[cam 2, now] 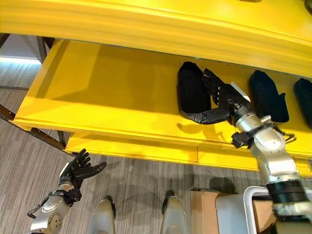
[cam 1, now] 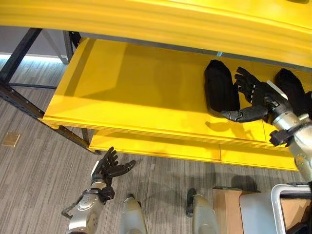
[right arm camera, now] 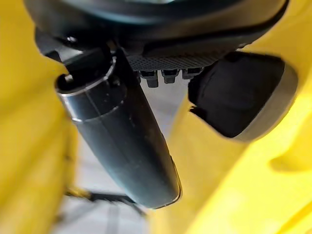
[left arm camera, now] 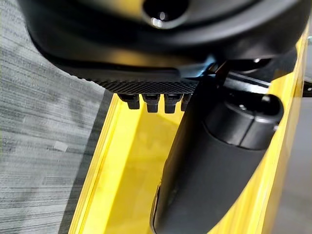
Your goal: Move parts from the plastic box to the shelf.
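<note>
the right hand (cam 2: 222, 100) hovers just above the yellow shelf (cam 2: 112, 97) with fingers spread, holding nothing, just right of a black part (cam 2: 191, 87) lying there. the left hand (cam 1: 108, 168) hangs open in front of the shelves. pulling back carelessly, the thumb could drag that part off the near edge.

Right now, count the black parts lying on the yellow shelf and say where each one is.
3. One black part lies mid-shelf beside the open right hand; a second lies to its right; a third at the view's right edge. More may be hidden.
</note>
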You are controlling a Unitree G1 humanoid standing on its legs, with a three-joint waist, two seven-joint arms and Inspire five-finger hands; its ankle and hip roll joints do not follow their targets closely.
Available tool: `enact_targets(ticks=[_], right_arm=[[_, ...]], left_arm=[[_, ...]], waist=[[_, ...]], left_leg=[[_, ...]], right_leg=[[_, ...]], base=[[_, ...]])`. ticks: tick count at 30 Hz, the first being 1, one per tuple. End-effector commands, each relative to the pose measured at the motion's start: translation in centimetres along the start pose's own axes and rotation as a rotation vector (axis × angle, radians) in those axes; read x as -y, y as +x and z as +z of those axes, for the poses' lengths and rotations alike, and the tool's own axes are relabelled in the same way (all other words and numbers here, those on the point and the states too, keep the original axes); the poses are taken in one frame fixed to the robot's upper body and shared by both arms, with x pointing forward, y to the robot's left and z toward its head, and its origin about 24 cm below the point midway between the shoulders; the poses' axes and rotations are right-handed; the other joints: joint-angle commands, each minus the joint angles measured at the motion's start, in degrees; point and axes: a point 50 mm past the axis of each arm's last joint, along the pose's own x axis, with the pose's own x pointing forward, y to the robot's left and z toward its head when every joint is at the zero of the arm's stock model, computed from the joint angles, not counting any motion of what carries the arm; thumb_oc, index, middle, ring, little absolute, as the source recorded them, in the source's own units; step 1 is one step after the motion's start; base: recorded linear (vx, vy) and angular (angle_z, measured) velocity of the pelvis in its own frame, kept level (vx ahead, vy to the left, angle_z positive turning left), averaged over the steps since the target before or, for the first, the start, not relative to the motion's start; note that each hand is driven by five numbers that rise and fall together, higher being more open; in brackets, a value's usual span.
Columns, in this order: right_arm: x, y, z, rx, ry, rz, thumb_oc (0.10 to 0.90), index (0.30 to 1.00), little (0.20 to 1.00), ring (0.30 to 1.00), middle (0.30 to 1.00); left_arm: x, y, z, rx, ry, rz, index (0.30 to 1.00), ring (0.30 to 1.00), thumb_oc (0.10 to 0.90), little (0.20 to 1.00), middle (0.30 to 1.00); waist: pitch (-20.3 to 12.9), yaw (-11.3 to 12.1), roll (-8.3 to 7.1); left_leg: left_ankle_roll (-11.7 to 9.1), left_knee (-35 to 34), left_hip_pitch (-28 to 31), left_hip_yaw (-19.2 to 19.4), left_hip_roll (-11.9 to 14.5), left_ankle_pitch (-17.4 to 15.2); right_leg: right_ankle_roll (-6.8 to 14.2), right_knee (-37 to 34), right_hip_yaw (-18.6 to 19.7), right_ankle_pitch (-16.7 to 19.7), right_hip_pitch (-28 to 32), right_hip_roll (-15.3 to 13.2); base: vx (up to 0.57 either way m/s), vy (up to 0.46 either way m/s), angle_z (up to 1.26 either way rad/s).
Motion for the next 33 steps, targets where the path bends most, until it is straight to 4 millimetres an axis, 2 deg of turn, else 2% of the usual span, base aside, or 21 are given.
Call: enact_targets(ticks=[1,2,4,6,10,11,14,15,16,17,20,21,24,25,28,29,30,31,32,33], right_arm=[[-0.8,-0.9,3.3,0.34,0.17,-0.078,0.9,1.0,1.0,1.0,1.0],[-0.8,-0.9,3.2,0.338,0.172,-0.079,0.9,1.0,1.0,1.0,1.0],[-1.9,-2.7,2.6,0.312,0.159,-0.051,0.9,1.0,1.0,1.0,1.0],[-2.4,-4.0,1.2,0.276,0.21,-0.081,0.9,1.0,1.0,1.0,1.0],[-3.2,-5.2,0.4,0.253,0.242,-0.099,0.9,1.0,1.0,1.0,1.0],[-3.4,-5.5,-0.5,0.239,0.287,-0.125,0.9,1.0,1.0,1.0,1.0],[-3.6,-5.9,-0.2,0.237,0.25,-0.118,0.9,1.0,1.0,1.0,1.0],[-3.9,-6.4,-0.9,0.226,0.291,-0.141,0.9,1.0,1.0,1.0,1.0],[-3.9,-6.4,-0.9,0.226,0.291,-0.142,0.9,1.0,1.0,1.0,1.0],[-4.5,-6.9,-1.4,0.208,0.318,-0.145,0.9,1.0,1.0,1.0,1.0],[-5.0,-7.3,-1.6,0.188,0.319,-0.138,0.9,1.0,1.0,1.0,1.0],[-5.1,-7.9,-2.3,0.168,0.352,-0.165,0.9,1.0,1.0,1.0,1.0],[-5.4,-8.7,-3.3,0.118,0.363,-0.196,0.9,1.0,1.0,1.0,1.0],[-5.3,-8.9,-3.5,0.104,0.345,-0.214,0.9,1.0,1.0,1.0,1.0],[-5.6,-9.1,-4.2,0.061,0.32,-0.208,0.9,1.0,1.0,1.0,1.0],[-5.6,-9.1,-4.2,0.062,0.32,-0.208,0.9,1.0,1.0,1.0,1.0],[-5.6,-9.0,-4.1,0.055,0.297,-0.196,0.9,1.0,1.0,1.0,1.0],[-5.6,-8.8,-4.0,0.042,0.248,-0.165,0.9,1.0,1.0,1.0,1.0],[-5.5,-8.7,-4.0,0.043,0.246,-0.166,0.9,1.0,1.0,1.0,1.0],[-5.7,-8.6,-5.0,0.016,0.296,-0.192,0.9,1.0,1.0,1.0,1.0]], left_arm=[[-0.4,-0.2,2.5,0.169,-0.017,0.019,1.0,1.0,0.9,1.0,1.0],[-0.4,-0.3,2.5,0.167,-0.015,0.019,1.0,1.0,0.9,1.0,1.0],[-1.0,-0.8,2.0,0.158,-0.008,0.041,1.0,1.0,0.9,1.0,1.0],[-1.1,-1.3,1.5,0.154,-0.014,0.056,1.0,1.0,0.9,1.0,1.0],[-1.6,-1.9,1.0,0.149,-0.005,0.077,1.0,1.0,0.9,1.0,1.0],[-1.6,-2.0,0.7,0.144,-0.008,0.084,1.0,1.0,0.9,1.0,1.0],[-1.6,-2.2,0.6,0.147,-0.005,0.082,1.0,1.0,0.9,1.0,1.0],[-1.6,-2.4,0.5,0.151,-0.006,0.09,1.0,1.0,0.9,1.0,1.0],[-1.6,-2.4,0.5,0.151,-0.006,0.09,1.0,1.0,0.9,1.0,1.0],[-1.5,-2.5,0.5,0.156,-0.002,0.089,1.0,1.0,0.9,1.0,1.0],[-1.6,-2.5,0.8,0.17,0.013,0.089,1.0,1.0,0.9,1.0,1.0],[-1.5,-2.6,1.0,0.181,0.022,0.083,1.0,1.0,0.9,1.0,1.0],[-1.4,-2.3,1.9,0.215,0.065,0.067,1.0,1.0,0.9,1.0,1.0],[-1.1,-2.0,2.8,0.242,0.086,0.05,1.0,1.0,0.9,1.0,1.0],[-0.6,-1.4,4.1,0.294,0.117,0.029,1.0,1.0,0.9,1.0,1.0],[-0.6,-1.3,4.2,0.295,0.118,0.029,1.0,1.0,0.9,1.0,1.0],[-0.6,-1.2,4.6,0.314,0.128,0.033,1.0,1.0,0.9,1.0,1.0],[-0.4,-1.0,5.6,0.35,0.146,0.022,1.0,1.0,0.9,1.0,1.0],[-0.3,-0.9,5.9,0.361,0.142,0.023,1.0,1.0,0.9,1.0,1.0],[-0.3,-1.0,5.8,0.362,0.116,0.039,1.0,1.0,0.9,1.0,1.0]], waist=[[-7.5,-1.2,-0.75],[-7.5,-1.2,-0.85],[-9.1,-1.5,-1.02],[-10.1,-1.6,-1.06],[-11.3,-1.4,-1.82],[-11.4,-1.3,-1.89],[-11.5,-1.3,-2.18],[-11.5,-1.3,-2.41],[-11.5,-1.3,-2.42],[-11.0,-1.5,-2.62],[-10.7,-1.7,-2.86],[-10.5,-1.9,-2.95],[-10.3,-2.9,-3.25],[-10.1,-3.5,-3.28],[-8.9,-4.5,-2.91],[-9.0,-4.6,-3.1],[-8.5,-4.8,-2.99],[-6.9,-4.4,-1.89],[-6.3,-4.1,-1.38],[-6.6,-2.4,-0.15]], left_leg=[[1.0,-10.5,4.0,-0.1,2.6,3.0],[1.0,-10.9,4.3,-0.1,2.5,3.2],[0.9,-16.3,7.1,0.5,2.5,5.2],[0.8,-18.9,8.6,1.2,2.7,6.1],[1.3,-20.1,12.0,2.7,2.2,5.5],[1.5,-19.5,12.3,2.8,1.8,5.0],[1.8,-18.2,13.0,3.3,1.1,3.7],[2.5,-16.4,12.9,3.5,-0.1,2.1],[2.5,-16.4,12.9,3.5,-0.1,2.0],[3.4,-13.2,12.5,4.0,-1.3,0.0],[4.3,-9.5,11.4,4.1,-2.9,-1.9],[5.4,-7.1,10.6,4.6,-4.2,-3.7],[6.5,-2.7,8.3,5.1,-6.0,-5.8],[6.7,-0.9,7.0,5.3,-6.6,-6.4],[7.8,1.2,5.9,7.1,-6.7,-7.5],[7.8,1.0,5.7,7.2,-6.9,-7.2],[8.1,0.7,5.7,7.8,-6.8,-7.0],[8.6,-0.9,7.0,9.6,-5.6,-6.3],[8.9,-2.1,7.8,10.5,-5.1,-5.5],[10.3,-9.4,10.6,15.5,-4.2,-1.7]], right_leg=[[2.2,-10.5,2.3,3.9,6.3,-1.4],[2.2,-10.8,2.2,4.0,6.6,-1.4],[2.9,-15.5,1.2,6.2,9.0,-1.7],[3.6,-17.7,0.3,7.3,10.5,-2.2],[4.4,-19.9,0.7,9.0,12.9,-2.8],[4.5,-20.0,1.0,9.4,13.2,-3.0],[4.8,-20.3,1.5,9.8,14.1,-3.5],[5.3,-19.9,2.2,10.9,14.6,-4.5],[5.3,-19.9,2.2,10.9,14.6,-4.5],[5.5,-19.7,3.1,11.7,15.0,-5.6],[5.8,-19.3,3.8,12.9,15.0,-6.8],[5.9,-19.1,4.7,14.3,14.7,-8.0],[5.8,-19.0,5.8,16.8,14.0,-9.4],[5.9,-18.9,6.4,19.0,13.4,-10.2],[5.7,-19.1,6.6,24.3,11.0,-10.8],[5.7,-19.2,6.7,24.5,10.8,-11.0],[5.6,-19.3,6.3,26.3,9.3,-11.2],[5.3,-18.5,1.3,25.6,7.6,-10.8],[5.1,-17.7,-1.3,23.8,7.9,-10.8],[3.6,-11.9,-8.5,16.5,10.3,-10.3]], base=[[0.02,0.01,0.06],[0.06,0.04,0.03],[0.09,0.047,0.0],[0.07,0.048,0.04],[0.06,0.059,-0.04],[0.03,0.09,-0.16],[0.03,0.09,-0.13],[0.01,0.094,-0.14],[0.0,0.194,-0.14],[-0.02,0.104,-0.08],[-0.02,0.198,-0.08],[-0.03,0.196,-0.11],[-0.04,0.209,-0.12],[-0.05,0.2,-0.03],[-0.08,0.163,-0.04],[-0.08,0.108,-0.39],[-0.11,0.201,-0.69],[-0.13,0.272,-1.16],[-0.3,0.455,-1.81],[-0.27,0.331,-2.03]])
